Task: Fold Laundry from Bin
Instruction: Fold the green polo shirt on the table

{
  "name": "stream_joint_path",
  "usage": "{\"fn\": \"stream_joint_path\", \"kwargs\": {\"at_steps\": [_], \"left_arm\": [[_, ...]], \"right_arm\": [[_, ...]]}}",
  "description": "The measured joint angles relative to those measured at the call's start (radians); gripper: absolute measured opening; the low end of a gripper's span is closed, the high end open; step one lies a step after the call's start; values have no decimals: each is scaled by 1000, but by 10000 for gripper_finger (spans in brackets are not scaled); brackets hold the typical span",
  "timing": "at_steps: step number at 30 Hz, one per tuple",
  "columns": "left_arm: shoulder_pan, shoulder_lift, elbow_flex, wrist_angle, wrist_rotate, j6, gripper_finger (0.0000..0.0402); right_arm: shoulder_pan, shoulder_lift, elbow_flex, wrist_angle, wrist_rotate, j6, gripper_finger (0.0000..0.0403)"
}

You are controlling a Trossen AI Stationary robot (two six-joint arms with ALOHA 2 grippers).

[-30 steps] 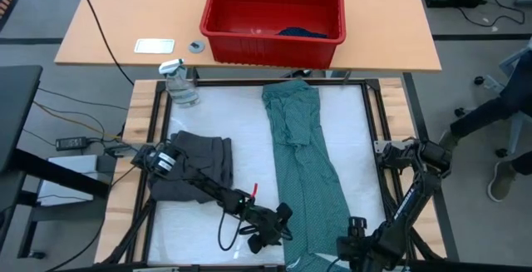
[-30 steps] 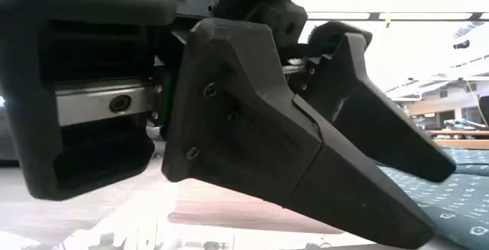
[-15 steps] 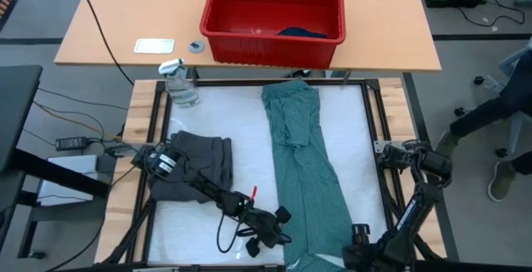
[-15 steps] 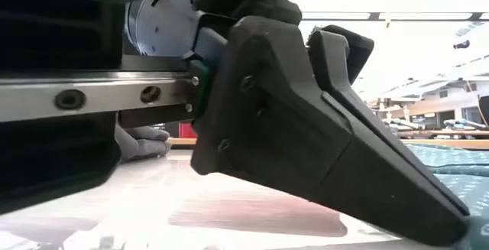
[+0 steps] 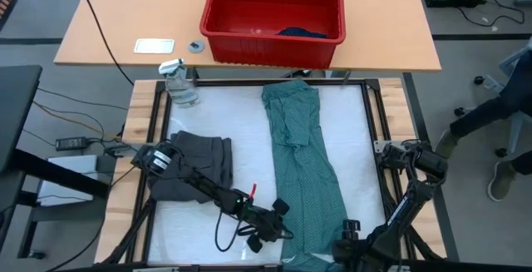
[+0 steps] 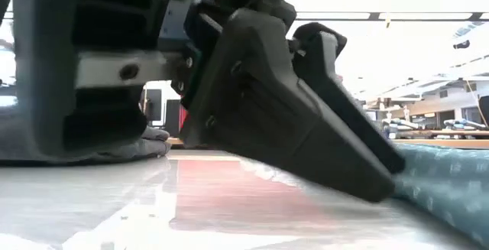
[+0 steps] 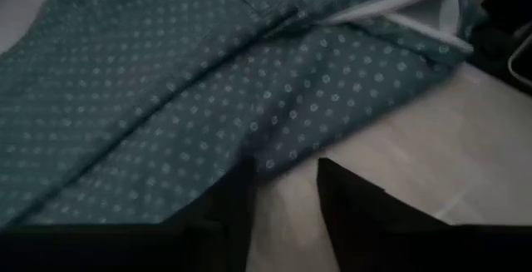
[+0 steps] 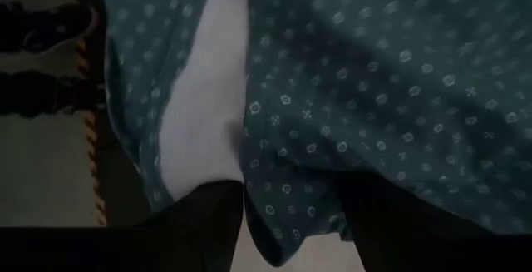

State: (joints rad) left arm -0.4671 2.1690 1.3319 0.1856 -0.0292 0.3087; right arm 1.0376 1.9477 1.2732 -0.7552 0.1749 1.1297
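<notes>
The teal-green dotted trousers lie stretched from the far edge to the near edge of the white pad. My left gripper [image 5: 284, 220] is open and low beside the trousers' left edge near the front. That edge [image 7: 274, 151] lies just before its fingertips. My right gripper [image 5: 342, 237] is open and points down over the trousers' near end. Its fingers stand on either side of the hem [image 8: 287, 222]. A folded dark grey piece [image 5: 195, 165] rests flat at the left. The red bin [image 5: 274, 35] on the far wooden table holds a navy piece [image 5: 301, 32].
A spray bottle [image 5: 180, 85] stands at the pad's far left corner. A white card [image 5: 154, 46] and a small disc [image 5: 196, 46] lie on the wooden table. Black frame rails [image 5: 376, 122] border the pad. A person's leg [image 5: 499, 114] shows beyond the right side.
My left gripper has partly closed beside the trousers' left edge, rising a little; the trousers lie as before. My right gripper has sunk toward the trousers' near end and shifted slightly toward the table's left.
</notes>
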Motion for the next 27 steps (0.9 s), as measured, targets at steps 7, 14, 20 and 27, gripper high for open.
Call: {"fn": "stream_joint_path", "kwargs": {"at_steps": [7,14,20,27], "left_arm": [[-11,-14,0,-43,4,61,208],[-23,-15,33,5,-11,21,230],[-44,-10,38,114,-2,126,231],[-45,56,37,112,62,176,231]], "right_arm": [[-23,1,-2,-7,33,16,206],[-23,1,-3,18,39,45,206],[-23,1,-3,24,39,41,206],[-24,1,-3,29,38,19,206]]}}
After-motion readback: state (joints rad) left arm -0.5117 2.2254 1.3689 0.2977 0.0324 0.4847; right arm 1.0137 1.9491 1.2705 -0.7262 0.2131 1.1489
